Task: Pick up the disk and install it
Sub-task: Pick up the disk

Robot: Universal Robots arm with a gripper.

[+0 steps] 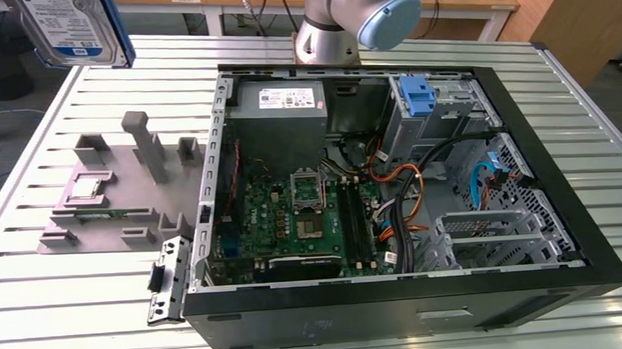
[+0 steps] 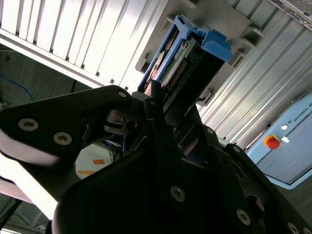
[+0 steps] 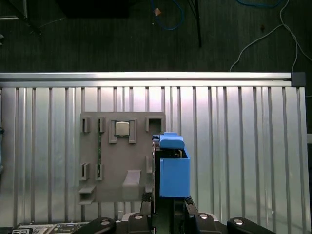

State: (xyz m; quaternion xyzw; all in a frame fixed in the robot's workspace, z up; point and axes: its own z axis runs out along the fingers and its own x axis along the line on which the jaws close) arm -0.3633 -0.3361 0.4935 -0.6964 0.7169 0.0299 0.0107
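The ribbed metal desk carries an open computer case, a grey moulded holder at the exterior view's left, and a small bracket just beside the case.

Silver arm, pale-blue joint cap, black jaws, silver screws

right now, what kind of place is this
Probably a robotics lab set up for computer assembly: an open PC case on a slatted metal table, a grey parts fixture beside it, and the claw holding a disk.
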